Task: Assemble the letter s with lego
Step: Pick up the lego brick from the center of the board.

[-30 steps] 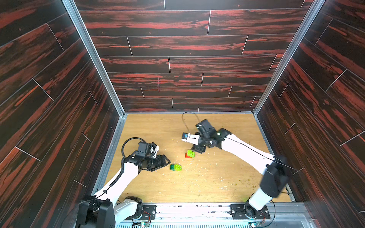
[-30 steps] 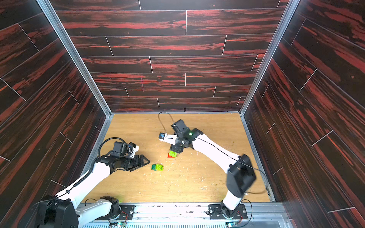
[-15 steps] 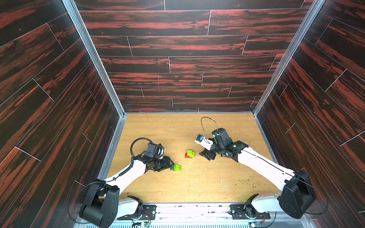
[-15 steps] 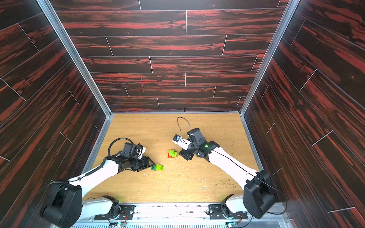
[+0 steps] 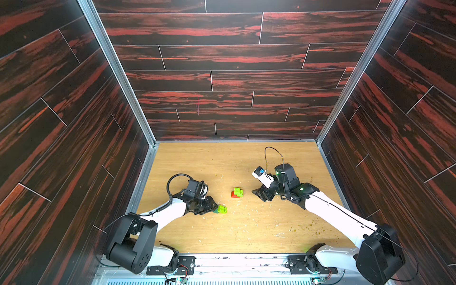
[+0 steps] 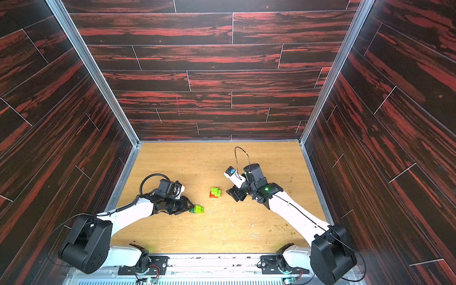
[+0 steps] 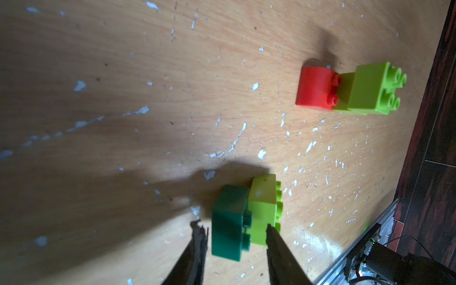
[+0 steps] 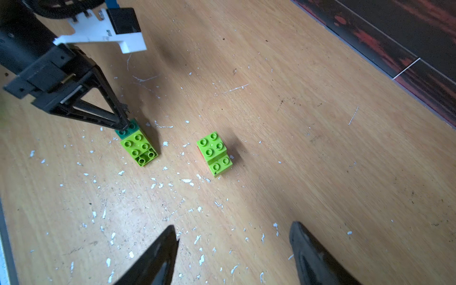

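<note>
Here, left jaws loosely straddle the two-brick dark-green-and-lime pair (image 7: 246,214); right jaws gape empty near the three-brick red-and-lime stack (image 7: 350,90).

The left arm (image 5: 170,214) and right arm (image 5: 333,213) are white tubes with bulky black joints. A black cable (image 5: 179,175) loops behind the black left claw (image 5: 214,208) and right claw (image 5: 259,195) alike.
</note>
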Robot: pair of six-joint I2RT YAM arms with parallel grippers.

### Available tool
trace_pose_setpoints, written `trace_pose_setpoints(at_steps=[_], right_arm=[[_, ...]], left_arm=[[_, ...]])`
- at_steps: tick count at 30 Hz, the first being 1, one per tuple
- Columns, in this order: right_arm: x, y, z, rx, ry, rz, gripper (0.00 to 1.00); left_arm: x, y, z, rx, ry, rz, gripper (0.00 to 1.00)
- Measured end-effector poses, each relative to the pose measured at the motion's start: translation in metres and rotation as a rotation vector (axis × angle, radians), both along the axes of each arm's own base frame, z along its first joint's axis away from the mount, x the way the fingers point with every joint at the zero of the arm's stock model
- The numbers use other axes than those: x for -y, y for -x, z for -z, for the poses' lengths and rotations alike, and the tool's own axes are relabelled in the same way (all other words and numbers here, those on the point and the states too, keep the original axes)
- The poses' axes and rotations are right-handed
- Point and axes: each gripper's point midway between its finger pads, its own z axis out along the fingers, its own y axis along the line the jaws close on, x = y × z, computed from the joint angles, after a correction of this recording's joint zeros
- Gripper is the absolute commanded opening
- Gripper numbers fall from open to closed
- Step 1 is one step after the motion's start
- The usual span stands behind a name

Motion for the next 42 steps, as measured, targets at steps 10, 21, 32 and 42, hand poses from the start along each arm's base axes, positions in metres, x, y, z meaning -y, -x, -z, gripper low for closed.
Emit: trace_pose_setpoints(at_steps=[10,21,32,42], right_arm=[[-0.002,0.002,-0.001,-0.012,-0.016,-0.006,0.75],[-0.003,0.003,-0.001,-0.019,-0.022,-0.007,0.75],[-0.006,0.001,-0.002,-0.032,-0.069,0.011,0.75],[0.002,0.000,0.020,-0.192,-0.294,0.146,0.69]], left_arm=[[0.003,-0.004,0.005,-0.003,0.010,0.002,0.33],[0.007,-0.003,0.010,-0.017,0.024,0.019,0.35],[0.009,-0.002,0.006,-0.016,0.038,0.026,0.16],[-0.002,-0.028,-0.047,0.081,0.151,-0.026,0.15]])
